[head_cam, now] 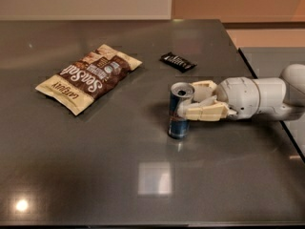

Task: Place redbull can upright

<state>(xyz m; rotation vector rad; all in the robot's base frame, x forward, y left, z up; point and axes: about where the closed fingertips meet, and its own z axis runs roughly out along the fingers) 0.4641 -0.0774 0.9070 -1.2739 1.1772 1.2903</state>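
Standing here looking at the table (119,175), which is a dark grey, kinda glossy top, and the can (179,120) is sitting upright on it, a bit right of the middle. Base flat on the surface, silver top with the opening facing up, blue and silver sides. The gripper (190,100) comes in sideways from the right edge and is loosely around the can's upper half. One of the cream-colored fingers (207,112) crosses the near side of the can just under the rim, and the other sits behind it up by the top. So it's opening, letting go of the can, and the lower half of the can is sticking out free below the fingers. The white arm (267,99) behind it lies low and roughly level over the table, running off the right side of the view. Other stuff on the table: a brown and tan snack bag (88,78) lying flat over on the left, well apart from the can, angled with one corner pointing toward the back. There's also a small black wrapper (177,61) lying flat behind the can, nearer the far edge, not touching the can or the gripper. You can see a faint dark reflection of the can on the tabletop right under it, plus a pale square patch of glare closer to the front edge.
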